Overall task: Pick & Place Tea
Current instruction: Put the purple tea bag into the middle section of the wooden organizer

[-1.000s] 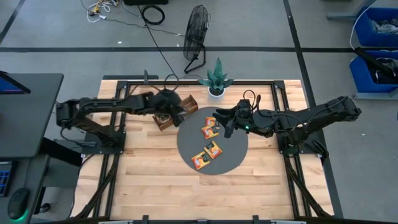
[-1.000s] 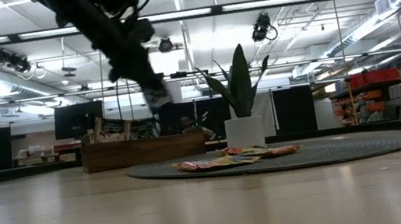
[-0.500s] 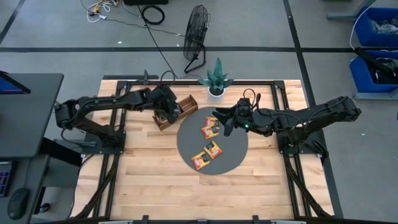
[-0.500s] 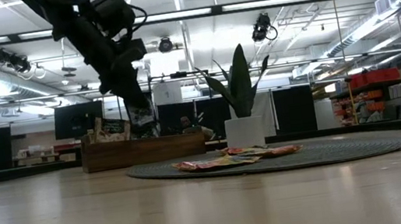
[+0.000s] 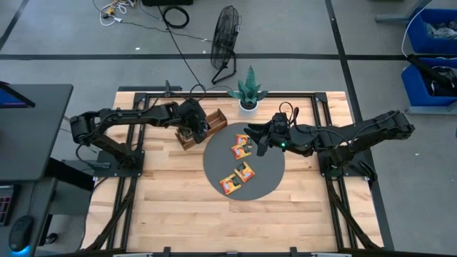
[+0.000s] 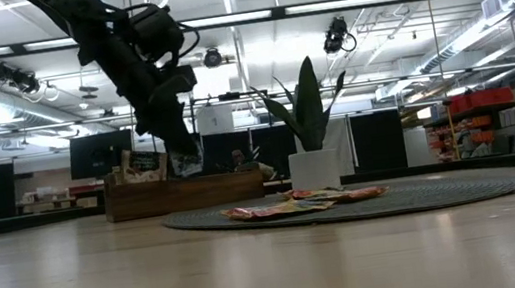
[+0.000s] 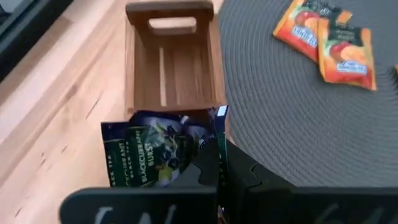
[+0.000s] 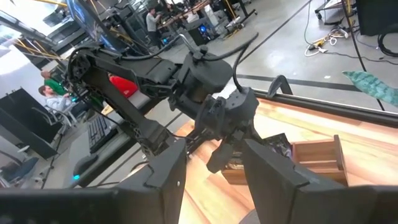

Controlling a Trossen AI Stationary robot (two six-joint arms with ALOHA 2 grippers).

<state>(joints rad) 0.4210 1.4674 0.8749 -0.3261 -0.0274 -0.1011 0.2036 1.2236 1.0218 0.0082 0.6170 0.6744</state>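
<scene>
Your left gripper (image 5: pixel 193 130) sits left of centre in the high view, over the near end of the wooden tray (image 5: pixel 202 127), its fingers pinched shut on a dark blue sachet (image 7: pixel 163 149). The left wrist view shows what the high view hides: the sachet stands on edge inside the tray's nearest compartment, its printed face toward the camera and its main lettering running roughly level, while the next compartment (image 7: pixel 166 73), the one with the handle slot, is bare wood. In the low view the sachet (image 6: pixel 185 160) hangs from the fingers just above the tray (image 6: pixel 184 193).

At the frame's centre the round grey mat (image 5: pixel 271 182) carries the orange sachets flat: a pair (image 5: pixel 240 148) in its upper half, touching and overlapping, and another pair (image 5: pixel 237 178) lower down, all turned diagonally.

Right of centre, your right gripper (image 5: pixel 260 145) hovers over the mat's upper right edge, beside the upper pair, fingers (image 8: pixel 271 177) apart and holding nothing.
</scene>
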